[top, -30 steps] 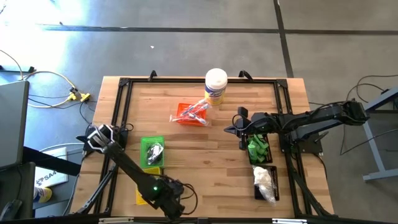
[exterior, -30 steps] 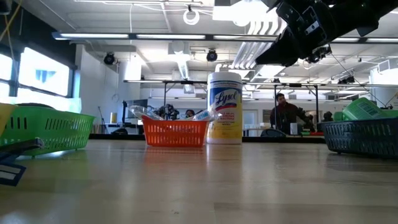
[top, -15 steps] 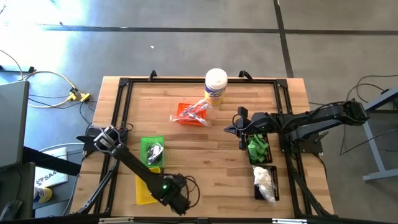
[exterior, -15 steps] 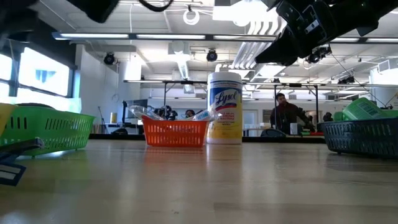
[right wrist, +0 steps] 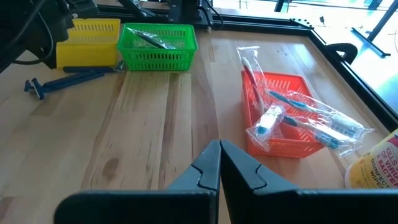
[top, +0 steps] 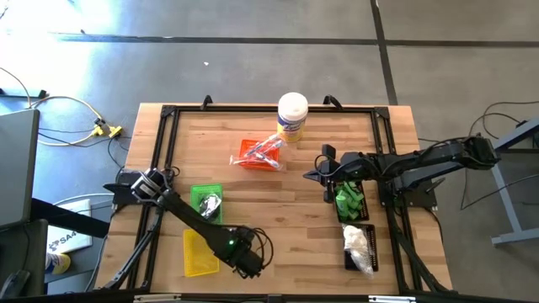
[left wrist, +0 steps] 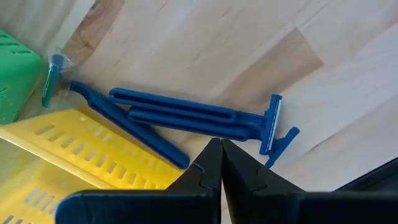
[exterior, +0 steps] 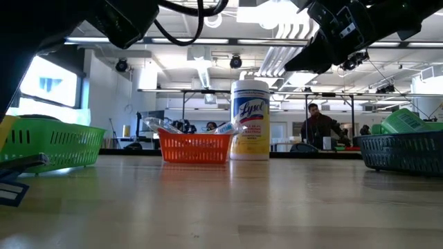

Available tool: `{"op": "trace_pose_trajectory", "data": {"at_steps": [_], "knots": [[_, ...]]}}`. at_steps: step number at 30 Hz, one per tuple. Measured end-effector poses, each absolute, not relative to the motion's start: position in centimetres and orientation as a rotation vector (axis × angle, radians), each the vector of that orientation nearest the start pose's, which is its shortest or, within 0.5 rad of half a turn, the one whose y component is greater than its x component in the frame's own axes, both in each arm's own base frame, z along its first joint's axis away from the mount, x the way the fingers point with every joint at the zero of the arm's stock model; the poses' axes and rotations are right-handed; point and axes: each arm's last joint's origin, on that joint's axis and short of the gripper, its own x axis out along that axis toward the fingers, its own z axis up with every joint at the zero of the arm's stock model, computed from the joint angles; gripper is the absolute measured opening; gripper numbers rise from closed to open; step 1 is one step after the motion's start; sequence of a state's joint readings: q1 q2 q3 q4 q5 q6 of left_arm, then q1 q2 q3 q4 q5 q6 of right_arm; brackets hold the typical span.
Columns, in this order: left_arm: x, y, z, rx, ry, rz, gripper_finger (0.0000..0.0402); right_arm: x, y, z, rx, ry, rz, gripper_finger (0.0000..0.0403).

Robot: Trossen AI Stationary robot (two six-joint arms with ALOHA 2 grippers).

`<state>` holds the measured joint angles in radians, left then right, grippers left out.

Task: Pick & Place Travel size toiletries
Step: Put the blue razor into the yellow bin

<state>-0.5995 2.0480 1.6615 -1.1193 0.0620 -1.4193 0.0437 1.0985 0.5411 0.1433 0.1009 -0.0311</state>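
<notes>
Three blue razors (left wrist: 186, 115) lie flat on the wooden table beside the yellow tray (left wrist: 74, 155), and also show far off as blue razors (right wrist: 62, 79) in the right wrist view. My left gripper (left wrist: 217, 144) hangs shut just above them, pointing down, near the table's front edge (top: 246, 263). My right gripper (top: 322, 172) is shut and hovers by the black tray of green toiletries (top: 349, 202). Bagged toothbrushes and a small tube (right wrist: 298, 121) rest in the orange tray (right wrist: 280, 146). A clear bag with black pieces lies in the green tray (top: 206, 204).
A large white canister (top: 292, 114) stands at the far edge behind the orange tray. A second black tray with white fluffy bits (top: 358, 244) sits near the right front. Bare wood lies in the table's middle (top: 278, 210). A black frame (top: 160, 168) runs around the table.
My left gripper has moved away from the front edge toward the table's middle, from over the yellow tray to just beside it. It has sunk a little and rolled slightly. In the low view its arm has come into the picture's upper left.
</notes>
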Motion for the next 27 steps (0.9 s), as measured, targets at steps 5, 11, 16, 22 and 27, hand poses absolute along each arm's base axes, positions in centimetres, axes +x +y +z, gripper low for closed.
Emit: {"op": "trace_pose_trajectory", "data": {"at_steps": [5, 11, 16, 22, 27], "knots": [[32.6, -22.6, 20.5, -0.729, 1.49, 0.592, 0.0, 22.8, 0.7, 22.0, -0.061, 0.421, -0.05, 0.0003], [33.2, -23.0, 18.4, -0.699, 1.502, 0.609, 0.0, 22.8, 0.7, 22.0, -0.061, 0.421, -0.049, 0.0003], [33.4, -23.3, 16.9, -0.687, 1.566, 0.61, 0.0, 22.8, 0.7, 22.0, -0.061, 0.421, -0.049, 0.0003], [33.4, -23.3, 16.7, -0.686, 1.578, 0.609, 0.0, 22.8, 0.7, 22.0, -0.061, 0.421, -0.05, 0.0003], [33.5, -23.3, 16.8, -0.651, 1.534, 0.612, 0.0, 22.8, 0.7, 22.0, -0.061, 0.42, -0.049, 0.0003]]}}
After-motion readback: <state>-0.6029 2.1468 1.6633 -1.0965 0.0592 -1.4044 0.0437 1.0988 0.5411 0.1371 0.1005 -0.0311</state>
